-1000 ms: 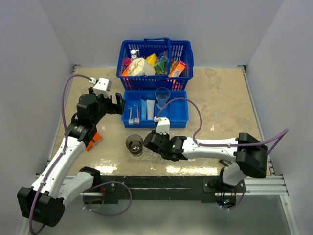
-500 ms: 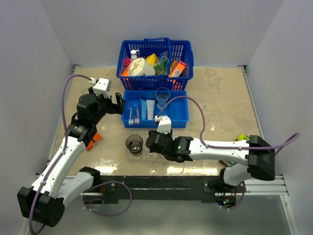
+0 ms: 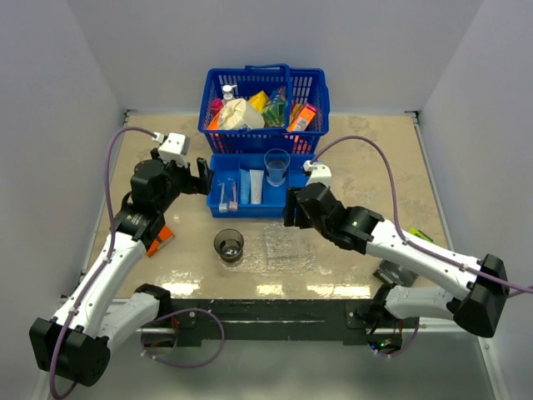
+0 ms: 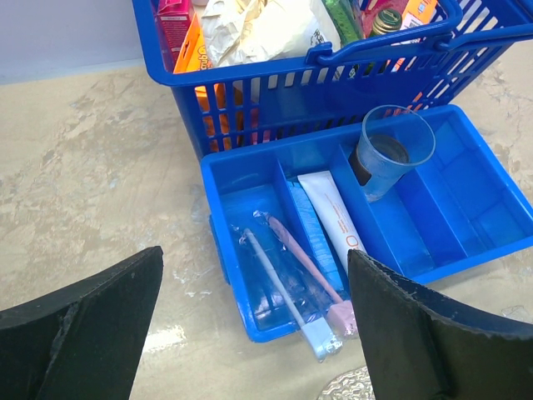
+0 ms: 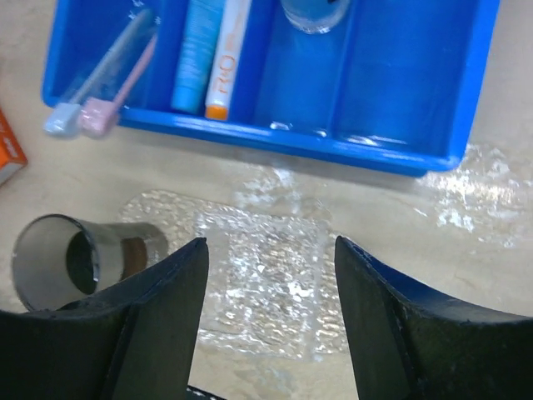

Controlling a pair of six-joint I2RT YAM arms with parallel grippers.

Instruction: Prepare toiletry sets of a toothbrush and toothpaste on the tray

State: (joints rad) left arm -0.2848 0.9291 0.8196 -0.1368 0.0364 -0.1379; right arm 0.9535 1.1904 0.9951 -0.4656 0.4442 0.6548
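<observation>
The clear bumpy tray (image 3: 281,247) (image 5: 260,287) lies on the table in front of the blue divided bin (image 3: 241,210) (image 4: 466,208) (image 5: 400,83). A smoky cup (image 3: 229,244) (image 5: 73,260) stands upright at the tray's left end. Two wrapped toothbrushes (image 3: 227,196) (image 4: 293,287) (image 5: 104,79) lie in the bin's left compartment, heads poking over its front wall. Beside them lie the toothpaste tubes (image 3: 256,185) (image 4: 331,212) (image 5: 213,50). My right gripper (image 3: 289,210) (image 5: 268,243) hangs open and empty above the tray. My left gripper (image 3: 198,177) (image 4: 254,258) is wide open, left of the bin.
A clear cup (image 3: 276,165) (image 4: 391,150) stands in the bin's middle compartment. Behind the bin is a blue handled basket (image 3: 265,125) holding packets and a pump bottle. An orange packet (image 3: 160,239) lies under the left arm. Something green (image 3: 418,235) lies at the right.
My right gripper has opened, left the smoky cup and swung back and right to the bin's front. The cup stays at the tray's left end. The left arm has not moved.
</observation>
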